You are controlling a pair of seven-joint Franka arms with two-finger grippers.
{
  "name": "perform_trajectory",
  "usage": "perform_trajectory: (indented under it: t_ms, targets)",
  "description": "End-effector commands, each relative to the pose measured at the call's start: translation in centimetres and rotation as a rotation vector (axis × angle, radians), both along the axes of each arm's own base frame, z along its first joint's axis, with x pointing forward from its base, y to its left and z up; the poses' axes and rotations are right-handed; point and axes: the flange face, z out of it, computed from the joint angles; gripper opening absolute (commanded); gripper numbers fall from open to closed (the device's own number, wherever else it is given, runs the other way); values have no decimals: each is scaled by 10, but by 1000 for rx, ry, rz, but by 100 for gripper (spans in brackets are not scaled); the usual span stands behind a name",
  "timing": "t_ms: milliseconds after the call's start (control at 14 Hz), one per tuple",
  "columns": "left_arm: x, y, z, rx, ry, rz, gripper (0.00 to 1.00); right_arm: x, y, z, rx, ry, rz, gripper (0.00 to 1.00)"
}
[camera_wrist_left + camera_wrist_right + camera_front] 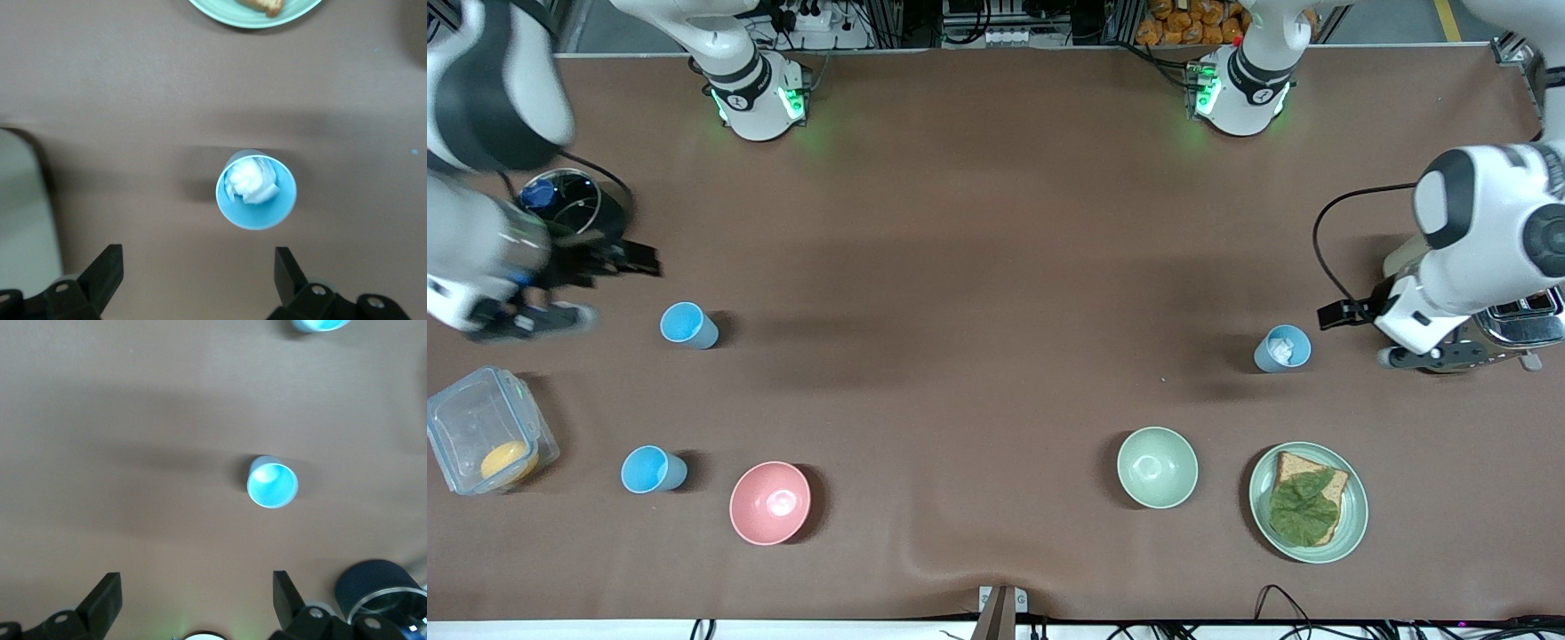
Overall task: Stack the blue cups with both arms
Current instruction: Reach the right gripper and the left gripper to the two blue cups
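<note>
Three blue cups stood upright, mouths up, long axes vertical. One cup (688, 325) sat at the right arm's end of the table; a second cup (653, 469) lay at about six o'clock from it, nearer the front camera, just beside a pink bowl (770, 502). The third cup (1283, 348), holding something white, stood at the left arm's end, with a green bowl (1157, 467) at roughly seven o'clock. The right gripper (197, 603) hung over bare table near the first cup, fingers spread wide, holding nothing. The left gripper (199, 277) hovered by the third cup, likewise spread and empty.
</note>
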Motion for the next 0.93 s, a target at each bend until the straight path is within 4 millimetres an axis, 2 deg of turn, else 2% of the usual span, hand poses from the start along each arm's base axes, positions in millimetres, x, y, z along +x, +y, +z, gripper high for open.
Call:
perform_trajectory:
  t_ms: [0,71,214,286,500,571,714,786,857]
  targets:
    - [-1,15,-43,-10,-16,-8,100,24,-3,-49,27,27,25,100]
    - [0,15,-58,-13,-23,-8,100,32,-8,-64,41,17,8,100]
    - [2,12,-80,-18,-32,-12,100,43,-40,-91,39,12,-35,100]
    - [3,12,-88,-19,-36,-11,100,45,-46,-107,22,30,-37,100]
    - [3,4,-99,-30,-25,-14,98,49,-103,-155,6,60,-64,100]
    - [3,-3,-103,-38,-21,-24,87,47,-119,-170,27,78,-25,100]
    - [2,-10,-108,-44,-17,-35,42,28,-153,-202,57,127,-22,100]
    - [2,-11,-108,-44,-17,-36,14,18,-165,-218,64,111,-19,100]
    - [2,-15,-109,-51,-18,-36,0,11,-174,-230,82,87,28,100]
